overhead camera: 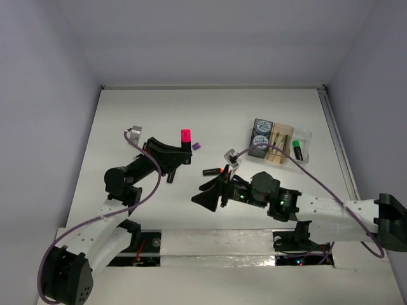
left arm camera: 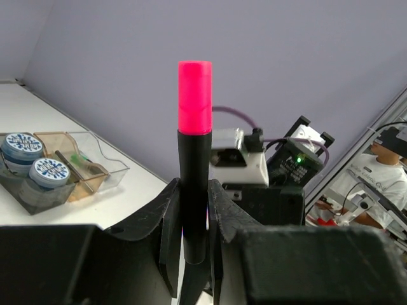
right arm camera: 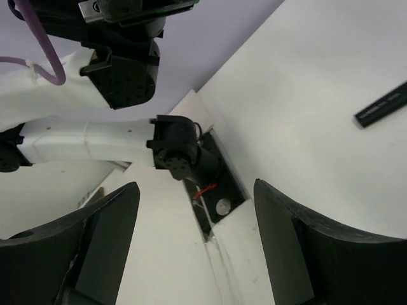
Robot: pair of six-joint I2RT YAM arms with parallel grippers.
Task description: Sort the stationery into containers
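Note:
My left gripper [overhead camera: 180,156] is shut on a black highlighter with a pink cap [overhead camera: 186,135] and holds it upright above the table; the left wrist view shows the body clamped between the fingers [left arm camera: 194,210] with the cap [left arm camera: 194,95] on top. A loose purple cap [overhead camera: 196,145] lies just right of it. A black marker [overhead camera: 211,171] lies on the table, also seen in the right wrist view [right arm camera: 381,105]. My right gripper [overhead camera: 205,192] is open and empty [right arm camera: 197,235], near that marker. The dark grey holder [overhead camera: 257,151] carries two blue-and-white round pieces [overhead camera: 261,125]. The clear box [overhead camera: 304,136] holds a green-capped marker [overhead camera: 296,149].
The holder [left arm camera: 32,194] and the clear box [left arm camera: 105,162] stand side by side at the back right of the table. The right arm's purple cable [overhead camera: 305,168] loops over the table in front of the box. A rail [overhead camera: 334,136] runs along the table's right edge.

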